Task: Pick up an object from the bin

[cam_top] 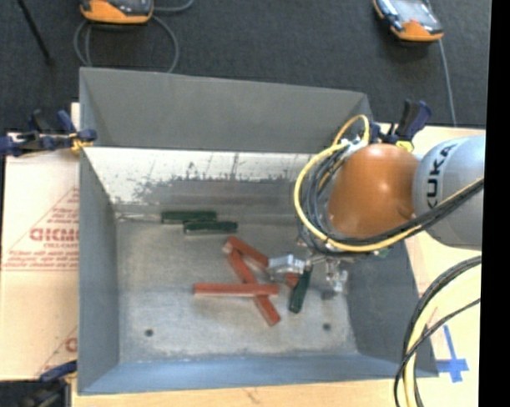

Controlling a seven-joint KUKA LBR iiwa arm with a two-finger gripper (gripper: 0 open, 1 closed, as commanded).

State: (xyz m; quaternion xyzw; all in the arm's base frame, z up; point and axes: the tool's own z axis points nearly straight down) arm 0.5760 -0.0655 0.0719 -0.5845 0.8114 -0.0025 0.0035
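One slim dark green bar lies between the spread fingers of the open claw, beside flat red sticks; next, I reckon, it must close squarely, then lift.

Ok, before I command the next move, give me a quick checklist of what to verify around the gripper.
1. Gripper low in the bin, right of centre: ok.
2. Dark green bar lies slanted right under it, top end hidden: ok.
3. Whether that bar is gripped: cannot tell.
4. Space from the crossed red bars: not ok, their right ends lie close beside the green bar.
5. Gap to the bin's right wall: ok.
6. Two green bars by the back wall, well clear: ok.
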